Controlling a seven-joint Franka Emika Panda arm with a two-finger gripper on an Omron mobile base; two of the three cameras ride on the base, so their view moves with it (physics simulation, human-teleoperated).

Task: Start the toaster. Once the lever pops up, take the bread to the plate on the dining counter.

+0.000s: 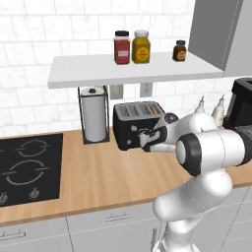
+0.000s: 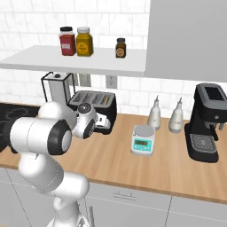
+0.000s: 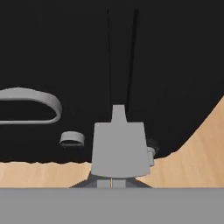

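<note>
While the claw [image 1: 144, 138] sits pressed against the front of the toaster [image 1: 133, 124], you are at the very first step: its fingers are shut together with nothing between them, and in the hand view a grey lever [image 3: 119, 148] lies right ahead of the tips, low in its slot near the wooden counter [image 1: 98, 172]. You can judge that the lever is down or nearly so, though whether it has latched can't be told. Everything else is left: wait for the pop, lift out the bread, carry it to the plate. A slice can be made out in the slots just above the claw.

Around you, a paper towel roll [image 1: 94, 114] stands to one side of the claw, beyond the toaster's far end. A small kitchen scale [image 2: 143, 140], two pale bottles [image 2: 154, 113] and a black coffee machine [image 2: 206, 122] lie off the other way. A shelf [image 1: 133, 70] with jars hangs overhead, so watch it when you lift the claw above the slots
</note>
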